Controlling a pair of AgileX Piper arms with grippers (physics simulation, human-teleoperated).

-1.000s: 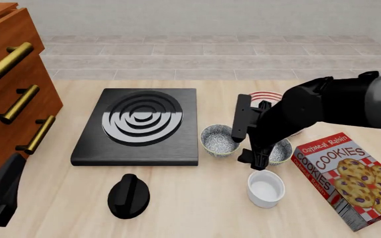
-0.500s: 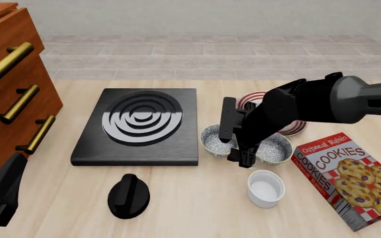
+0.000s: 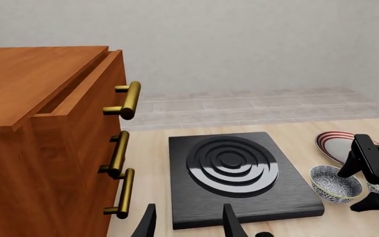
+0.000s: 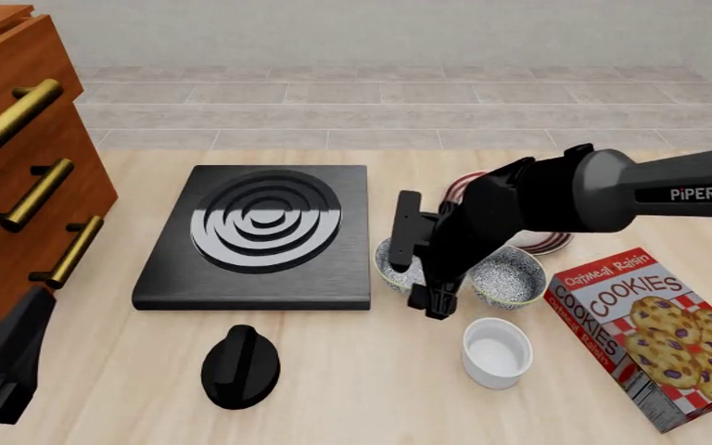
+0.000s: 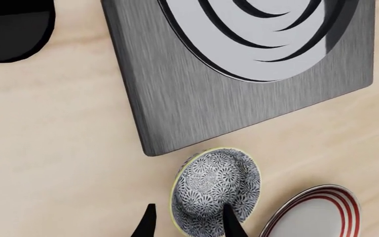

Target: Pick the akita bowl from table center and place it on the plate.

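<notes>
Covering the pale wood counter: two bowls, one plate, one ramekin. Grey wall behind. Right claw spread over left bowl, holding nothing; left claw parted, empty.

We see the grey-blue speckled akita bowl, a white plate ringed in dark red, a black burner slab with silvery circles, and a red cookie box on the pale wood table.

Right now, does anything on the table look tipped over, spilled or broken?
Nothing stands out. Both speckled bowls, the white ramekin and the plate sit upright and whole. The cookie box lies flat, closed, with nothing spilled.
</notes>
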